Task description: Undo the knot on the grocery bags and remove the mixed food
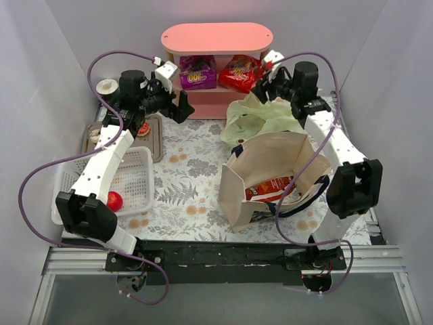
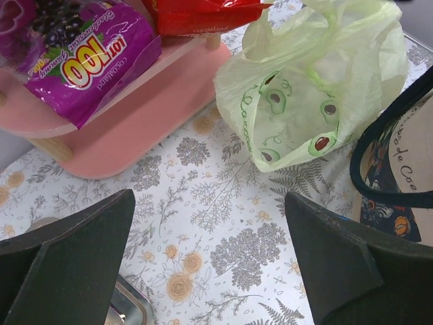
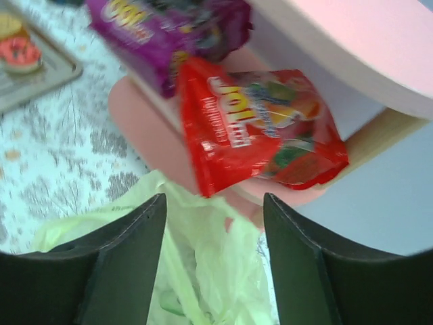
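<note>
Both my hands are up at the far side by the shelf (image 1: 215,34), and both are empty. My right gripper (image 3: 213,202) stands with its fingers spread, nothing between them. The red packet (image 3: 260,132) lies just beyond on the middle board, beside the purple packet (image 3: 169,30). The green bag (image 2: 314,88) sits directly under that hand, slumped on the cloth in front of the shelf. Its long side runs left to right along the shelf foot. My left gripper (image 2: 210,198) is also wide open and holds nothing. From it the bag lies ahead and to the right, with bare cloth between us and its mouth gaping toward me. I can see one handle loop standing up at the bag's far end. I cannot make out any tight knot, so I judge it already loose, though the folds may hide it. The tote (image 1: 233,193) stands upright toward the near edge from the green bag, touching it, under my right forearm. A red-and-white wrapper (image 1: 270,188) shows in its open top. My right hand is the nearer one to the red packet, so I reckon it should reach to it on the shelf and grip it. My left would have to reach a little to the right to get there.
</note>
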Robot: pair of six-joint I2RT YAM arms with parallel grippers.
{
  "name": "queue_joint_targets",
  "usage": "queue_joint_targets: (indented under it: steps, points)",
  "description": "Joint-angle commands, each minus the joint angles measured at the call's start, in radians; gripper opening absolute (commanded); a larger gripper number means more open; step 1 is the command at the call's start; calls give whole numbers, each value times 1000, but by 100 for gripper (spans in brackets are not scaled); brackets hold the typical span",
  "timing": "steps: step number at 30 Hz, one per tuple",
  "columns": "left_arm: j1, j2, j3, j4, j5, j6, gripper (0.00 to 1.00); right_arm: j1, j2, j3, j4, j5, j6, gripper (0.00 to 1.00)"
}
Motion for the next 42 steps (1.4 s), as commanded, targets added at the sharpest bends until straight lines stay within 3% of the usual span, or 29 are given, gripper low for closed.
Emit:
queue_joint_targets:
  steps: [1,8,17,24,30,31,33,34,38,42]
  points:
    - [-3,-78,-45,39,9,-3,93,131,-123,-195,162,48,-381,69]
    - [-3,-111,-96,70,-2,-11,93,242,-35,-161,298,257,-556,74]
    - [-3,-164,-162,93,-31,-12,93,271,229,138,210,502,-696,75]
    - [-3,-176,-180,101,-33,-26,93,265,383,319,46,544,-740,71]
    - [-1,-176,-190,98,-40,-28,93,244,340,271,-18,406,-829,47]
    - [-3,-173,-190,96,-40,-28,93,242,322,270,-64,381,-840,32]
    - [-1,-170,-191,96,-39,-29,93,234,296,215,-76,331,-875,17]
    - [-3,-167,-188,98,-40,-29,93,233,259,184,-64,315,-892,2]
    - [-1,-154,-180,101,-36,-34,93,231,145,-35,74,202,-1044,1]
    - [-1,-147,-176,102,-30,-40,93,227,110,-105,115,150,-1187,1]
